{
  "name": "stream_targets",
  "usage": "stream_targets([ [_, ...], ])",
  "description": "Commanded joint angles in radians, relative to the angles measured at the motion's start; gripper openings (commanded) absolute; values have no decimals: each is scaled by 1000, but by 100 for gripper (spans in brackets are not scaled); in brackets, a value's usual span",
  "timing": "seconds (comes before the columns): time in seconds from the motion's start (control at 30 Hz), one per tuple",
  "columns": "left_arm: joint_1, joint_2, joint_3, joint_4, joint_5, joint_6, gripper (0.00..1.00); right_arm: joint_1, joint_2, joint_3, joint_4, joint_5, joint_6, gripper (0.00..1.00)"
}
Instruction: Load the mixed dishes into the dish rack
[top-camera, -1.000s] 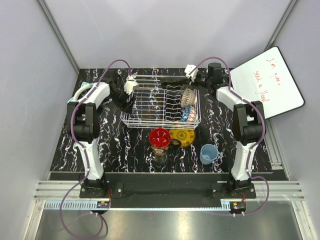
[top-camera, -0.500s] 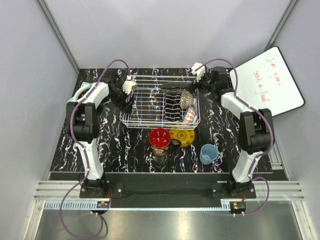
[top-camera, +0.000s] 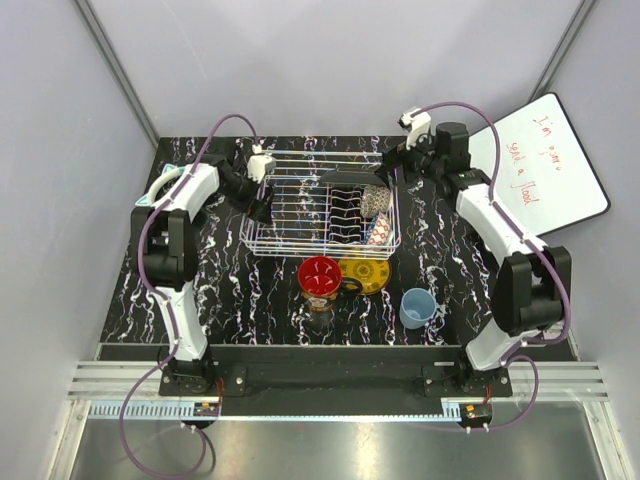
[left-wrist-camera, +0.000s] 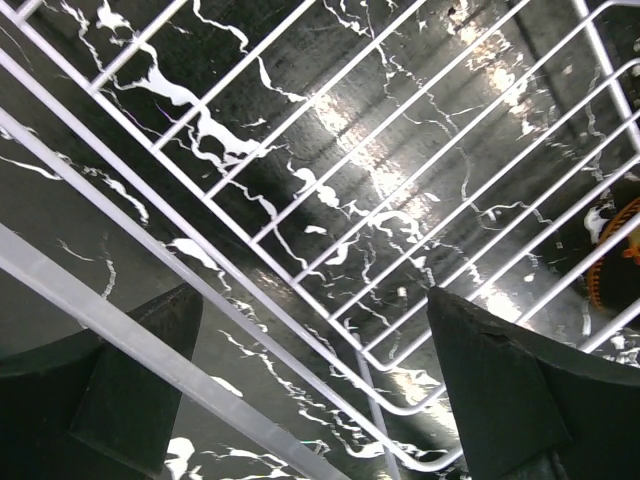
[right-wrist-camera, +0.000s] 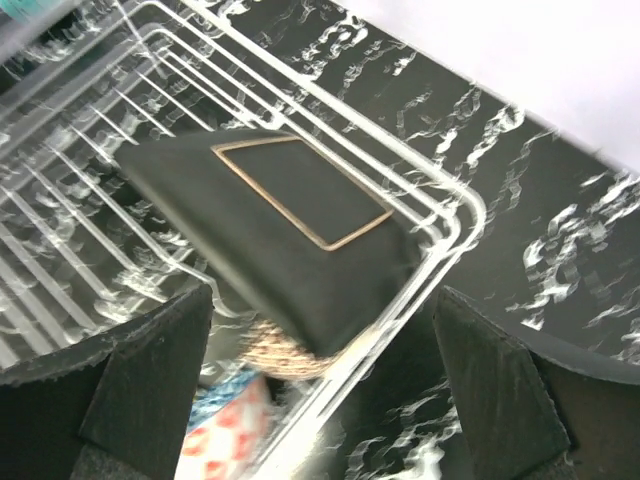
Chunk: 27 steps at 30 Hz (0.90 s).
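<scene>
The white wire dish rack (top-camera: 300, 215) stands mid-table. At its right end lie the square dark plate (top-camera: 349, 180), a brown-mesh bowl (top-camera: 375, 198) and a blue patterned bowl (top-camera: 374, 230). In the right wrist view the dark plate (right-wrist-camera: 290, 225) rests tilted over the mesh bowl (right-wrist-camera: 285, 352), by the rack's corner. My right gripper (top-camera: 393, 166) hangs open behind that corner, holding nothing. My left gripper (top-camera: 260, 207) is open at the rack's left wall, with a rack wire (left-wrist-camera: 200, 350) running between its fingers. On the table in front of the rack stand a red bowl (top-camera: 319, 273), a yellow plate (top-camera: 366, 272) and a light-blue cup (top-camera: 417, 306).
A whiteboard (top-camera: 540, 165) with red writing leans at the back right. Teal headphones (top-camera: 160, 185) lie at the left edge by the left arm. A small clear glass (top-camera: 321, 303) sits just in front of the red bowl.
The right gripper has opened, let go of the dark plate over the rack's right end and drawn back to the right. The left gripper has opened wider at the rack's left wall.
</scene>
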Motion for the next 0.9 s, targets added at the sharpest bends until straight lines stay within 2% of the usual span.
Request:
stream_targets([
  [0.0,1,-53,7,10,60,-54,99,5,-110,-59,-33,12,253,100],
  [0.13,9,-76,-26,8,57,-49,99,4,-229,-163,-40,61,423,100],
  [0.23,23,-94,-53,5,74,-65,99,5,-280,-200,-137,137,529,100],
  [0.4,32,-119,-87,-10,86,-85,99,7,-347,-292,-229,268,571,99],
  [0.47,35,-127,-92,-32,88,-92,99,7,-366,-323,-229,261,569,83],
  [0.5,38,-134,-98,-38,94,-92,99,6,-354,-324,-249,256,572,62],
  [0.57,43,-153,-115,-43,94,-95,99,5,-328,-324,-273,250,580,37],
  [0.6,43,-162,-119,-43,91,-98,99,5,-319,-330,-278,252,597,14],
  [0.63,44,-165,-127,-41,89,-101,99,4,-309,-332,-283,250,599,14],
  [0.7,44,-165,-130,-41,88,-106,99,5,-286,-337,-283,235,606,28],
  [0.87,43,-151,-147,-26,45,-123,99,5,-253,-335,-281,223,608,40],
])
